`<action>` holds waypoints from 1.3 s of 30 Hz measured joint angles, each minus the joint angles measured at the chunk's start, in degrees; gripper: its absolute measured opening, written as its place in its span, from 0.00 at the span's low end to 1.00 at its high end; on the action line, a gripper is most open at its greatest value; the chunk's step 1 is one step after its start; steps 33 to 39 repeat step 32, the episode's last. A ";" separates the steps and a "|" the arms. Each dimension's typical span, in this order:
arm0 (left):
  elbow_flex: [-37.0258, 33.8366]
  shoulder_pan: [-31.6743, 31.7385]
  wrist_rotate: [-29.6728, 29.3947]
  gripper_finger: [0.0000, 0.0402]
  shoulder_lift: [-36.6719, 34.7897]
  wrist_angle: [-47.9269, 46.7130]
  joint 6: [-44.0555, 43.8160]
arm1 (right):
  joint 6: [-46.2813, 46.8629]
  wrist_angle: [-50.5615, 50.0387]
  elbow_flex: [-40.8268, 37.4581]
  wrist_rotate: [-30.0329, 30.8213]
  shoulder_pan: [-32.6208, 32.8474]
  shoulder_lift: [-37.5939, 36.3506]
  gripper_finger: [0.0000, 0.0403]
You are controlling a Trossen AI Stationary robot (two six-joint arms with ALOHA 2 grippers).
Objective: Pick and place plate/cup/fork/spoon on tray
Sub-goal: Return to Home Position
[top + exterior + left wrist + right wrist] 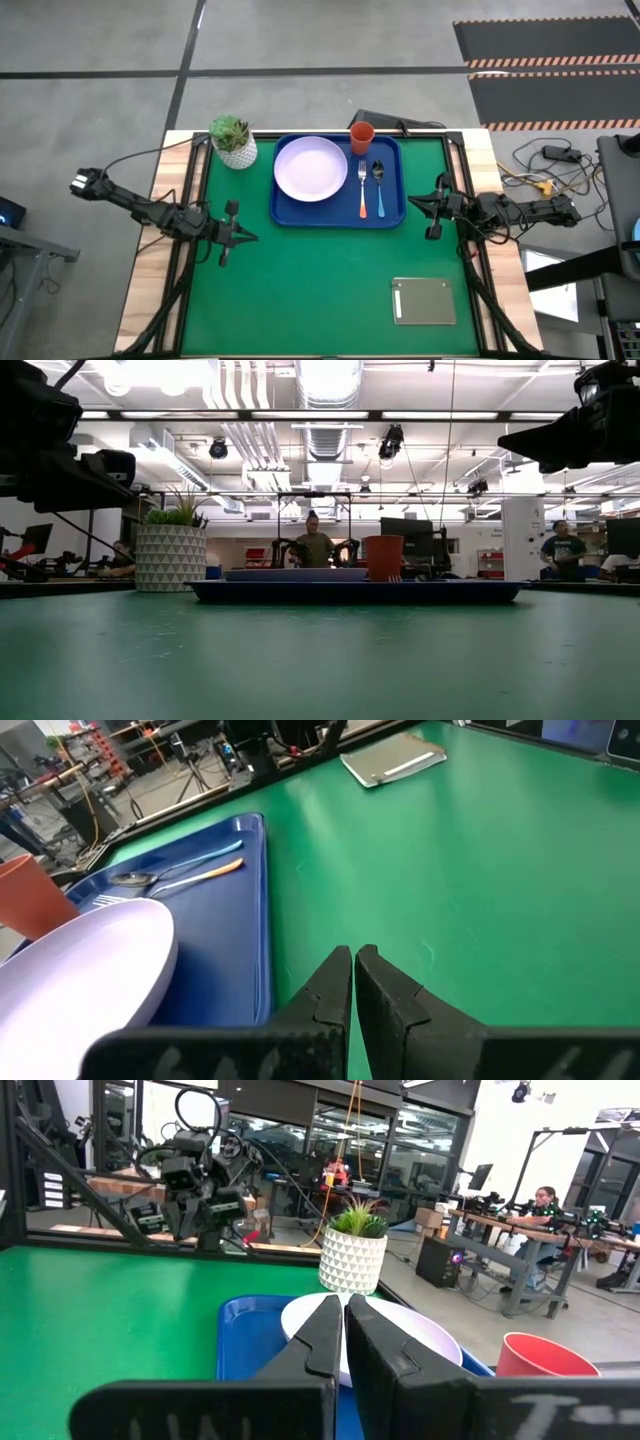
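Note:
The blue tray [285, 215] lies at the table's far middle. On it rest the lavender plate [311, 168], the orange-red cup [362, 136] standing upright at the far right corner, the orange-handled fork [362, 192] and the blue-handled spoon [379, 190], side by side right of the plate. My left gripper [250, 237] is shut and empty, left of the tray's near left corner. My right gripper [412, 203] is shut and empty, just right of the tray. The left wrist view shows the plate [70, 980], fork [190, 878] and spoon [180, 868].
A white pot with a green plant [234, 142] stands at the far left, beside the tray. A grey flat slab [424, 300] lies near the table's near right corner. Green table surface spreads between the arms. People show in the room behind [313, 543].

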 joint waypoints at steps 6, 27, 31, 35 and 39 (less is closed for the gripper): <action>-0.04 -0.01 0.00 0.00 0.71 -0.02 0.00 | 0.02 0.00 0.00 0.00 0.02 0.00 0.02; -0.10 0.00 0.00 0.00 1.97 -0.01 0.00 | 0.00 0.00 0.00 0.00 0.01 0.00 0.02; -0.10 0.00 0.00 0.00 1.99 0.00 0.00 | 0.00 0.00 0.00 0.00 0.00 0.00 0.02; -0.10 0.00 0.00 0.00 1.98 0.00 0.00 | 0.02 0.00 0.00 0.00 0.02 0.00 0.02; -0.10 0.00 0.00 0.00 1.98 0.00 0.00 | 0.02 0.00 0.00 0.00 0.02 0.00 0.02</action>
